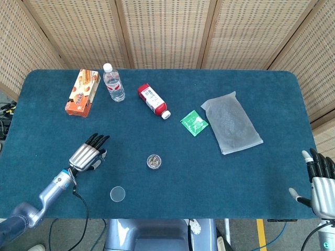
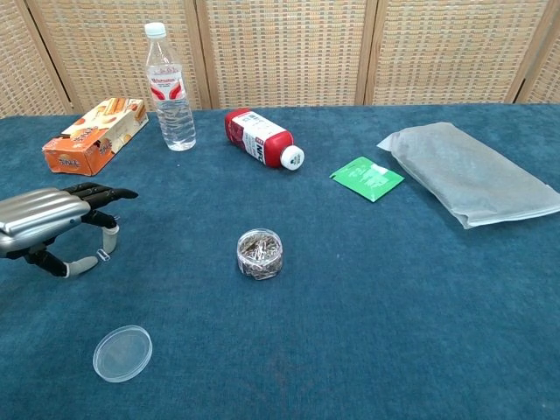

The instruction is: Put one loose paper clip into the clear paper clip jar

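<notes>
The clear paper clip jar stands open mid-table with several clips inside. Its lid lies flat near the front edge. One loose paper clip sits on the cloth, too small to make out in the head view. My left hand hovers palm down over it, left of the jar. Its thumb and a fingertip stand on either side of the clip with a gap between them. My right hand is off the table's front right corner, fingers spread and holding nothing.
A snack box, an upright water bottle, a red bottle on its side, a green packet and a clear plastic bag lie across the far half of the blue table.
</notes>
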You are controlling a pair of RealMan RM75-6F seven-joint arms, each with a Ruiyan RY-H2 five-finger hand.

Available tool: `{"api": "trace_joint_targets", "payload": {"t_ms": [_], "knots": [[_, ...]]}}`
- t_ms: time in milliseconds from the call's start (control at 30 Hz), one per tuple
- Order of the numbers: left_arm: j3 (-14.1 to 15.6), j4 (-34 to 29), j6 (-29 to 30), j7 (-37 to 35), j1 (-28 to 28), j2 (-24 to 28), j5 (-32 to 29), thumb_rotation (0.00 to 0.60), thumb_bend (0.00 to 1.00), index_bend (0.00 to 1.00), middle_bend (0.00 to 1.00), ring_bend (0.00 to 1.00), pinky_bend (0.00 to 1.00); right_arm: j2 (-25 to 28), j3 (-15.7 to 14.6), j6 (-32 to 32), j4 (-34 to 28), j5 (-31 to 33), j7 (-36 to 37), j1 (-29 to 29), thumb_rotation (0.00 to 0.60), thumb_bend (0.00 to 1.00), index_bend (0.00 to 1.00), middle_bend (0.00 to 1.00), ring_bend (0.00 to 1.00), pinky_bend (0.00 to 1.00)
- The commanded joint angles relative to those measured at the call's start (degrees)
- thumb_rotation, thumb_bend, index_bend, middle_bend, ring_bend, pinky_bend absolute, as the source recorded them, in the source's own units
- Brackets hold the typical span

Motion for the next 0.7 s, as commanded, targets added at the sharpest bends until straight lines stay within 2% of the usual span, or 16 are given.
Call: {"api": "trace_joint_targets", "payload": {"t_ms": [33, 500, 633, 700], "knots": [[-0.2, 0.88, 0.49, -0.65, 0.15, -0.54, -0.13, 0.6, 0.4, 0.82, 0.0, 0.0, 0.0, -0.04, -0.05, -0.03, -0.01, -0.11, -0.05, 0.04, 0.6, 0.0, 0.0, 0.0, 0.0, 0.0], [-0.49, 1.46, 1.59, -1.31, -0.14, -0.68, -0.17, 0.6, 0.41, 0.82, 0.0, 0.0, 0.0, -0.02, -0.15, -0.01, -0.12, -0.25, -0.11, 0.06, 0.6, 0.0, 0.0, 0.0, 0.0, 0.0], [-1.91, -1.57, 4.71, -1.59, -0.85, 1.08, -0.07, 0.6, 0.41, 0.82, 0.0, 0.0, 0.0, 0.06, -0.21, 0.2, -0.21, -0.47, 0.06, -0.03, 0.6, 0.0, 0.0, 0.0, 0.0, 0.0], [-3.8, -6.58, 8.14, -1.43, -2.31, 3.46, 0.49, 0.6, 0.41, 0.82, 0.0, 0.0, 0.0, 0.1, -0.23, 0.22, -0.24, -0.54, 0.14, -0.04, 0.6, 0.0, 0.0, 0.0, 0.0, 0.0]]}}
